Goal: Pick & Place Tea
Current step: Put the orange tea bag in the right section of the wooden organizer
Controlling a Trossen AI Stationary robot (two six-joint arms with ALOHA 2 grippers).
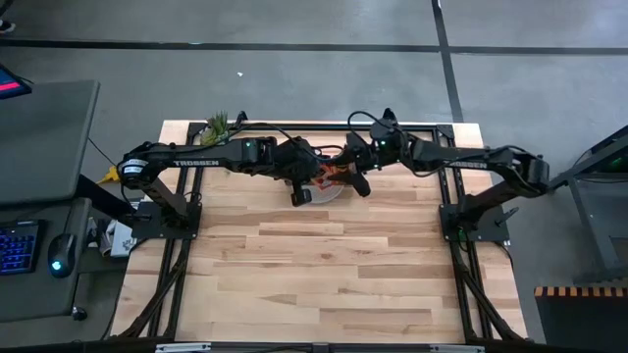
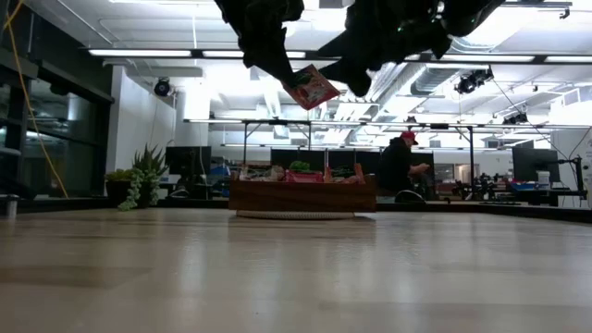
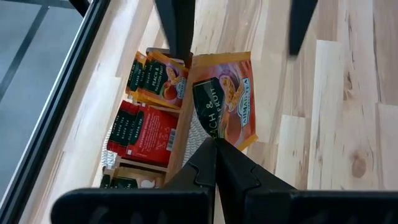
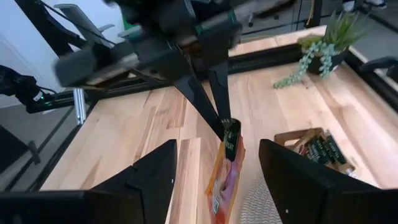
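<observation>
My left gripper (image 3: 216,144) is shut on one orange tea sachet (image 3: 224,99) and holds it in the air above the brown wooden tray (image 2: 301,196). In the low view the sachet (image 2: 313,88) hangs well above the tray. My right gripper (image 4: 217,155) is open. Its two fingers stand wide on either side of the hanging sachet (image 4: 225,177) without touching it. More red, orange and dark-labelled sachets (image 3: 144,127) stand in the tray's compartments. The tray rests on a pale round mat (image 2: 294,215) near the table's far edge. My left gripper pinches the sachet between its two fingers by the dark-printed top edge (image 4: 230,132). The fingers (image 4: 202,102) come from above, slanting down. The sachet is lifted clear and hangs tilted below the fingertips, above the tray.
A potted plant (image 4: 323,43) sits at the far left corner of the table. A black frame rail (image 3: 59,99) runs along the far edge behind the tray. Bare wooden tabletop (image 1: 324,265) stretches toward the near edge. A person (image 2: 400,166) stands in the room beyond.
</observation>
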